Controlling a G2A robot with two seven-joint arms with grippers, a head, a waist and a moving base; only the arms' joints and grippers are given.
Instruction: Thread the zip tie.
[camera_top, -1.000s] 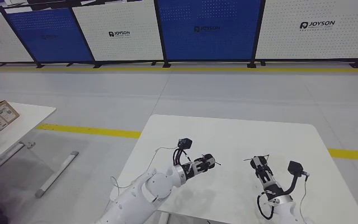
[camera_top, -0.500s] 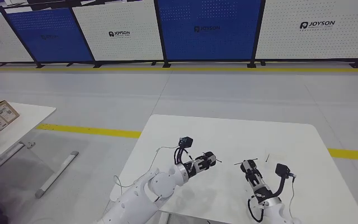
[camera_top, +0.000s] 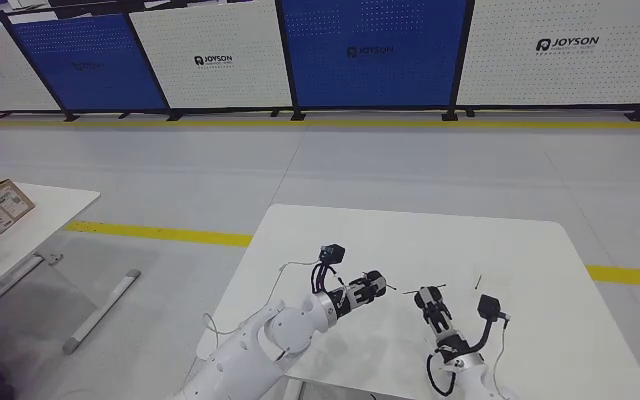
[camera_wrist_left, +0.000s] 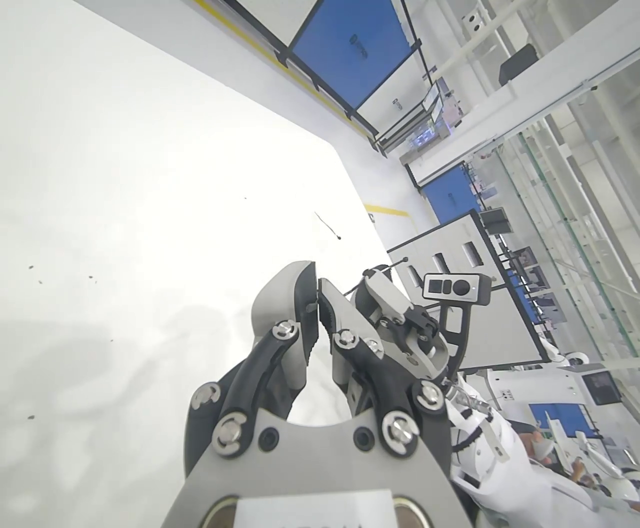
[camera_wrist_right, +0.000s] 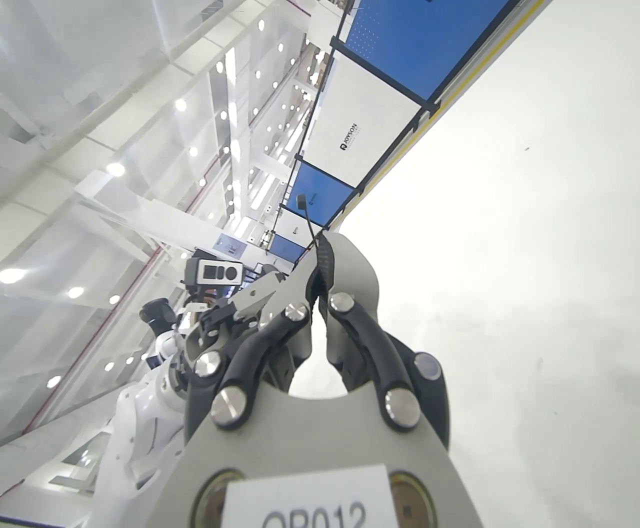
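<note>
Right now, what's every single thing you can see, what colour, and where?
held zip tie: 1, black, pinched in the right gripper, head sticking out
loose zip tie: 1, black, lying on the big table
thin strip: 1, black, poking from the left gripper tip
big table: 1, white, under both arms
side table: 1, white, standing apart
box: 1, brownish, on the side table
panels: 5, blue and white, row at the back
left gripper: 1, grey and black, shut, above the big table
right gripper: 1, grey and black, shut, near the left gripper
</note>
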